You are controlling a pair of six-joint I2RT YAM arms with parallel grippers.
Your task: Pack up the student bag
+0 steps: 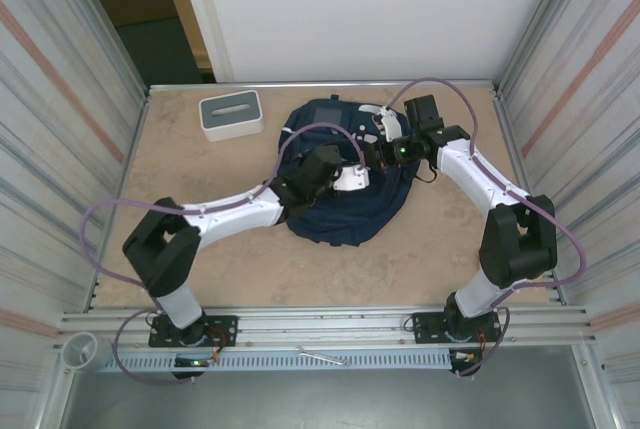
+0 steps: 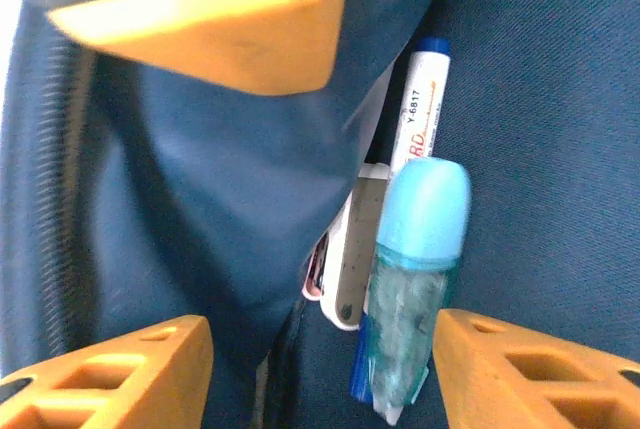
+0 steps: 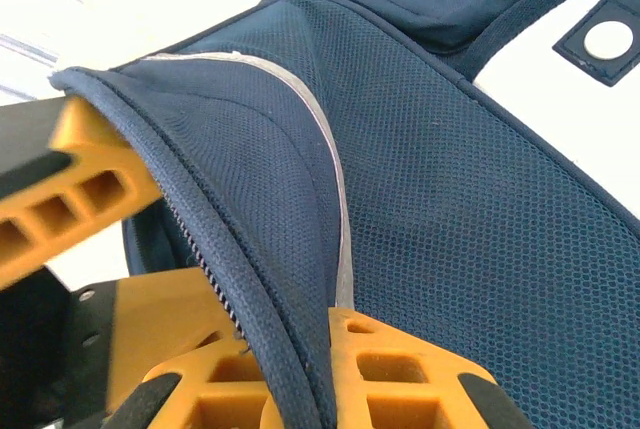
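The student bag, a navy-blue backpack, lies in the middle of the table. My right gripper is shut on the zippered edge of its opening and holds the flap up; in the right wrist view the gripper pinches the fabric. My left gripper reaches into the opening and is open. In the left wrist view, a light-blue-capped tube, a white marker and a pale ruler-like piece lie inside the bag, and the tube lies loose between my left gripper's spread fingers.
A grey-and-white rectangular box stands at the back left of the table. Corrugated walls close in both sides. A metal rail runs along the near edge, with a white cup at its left end.
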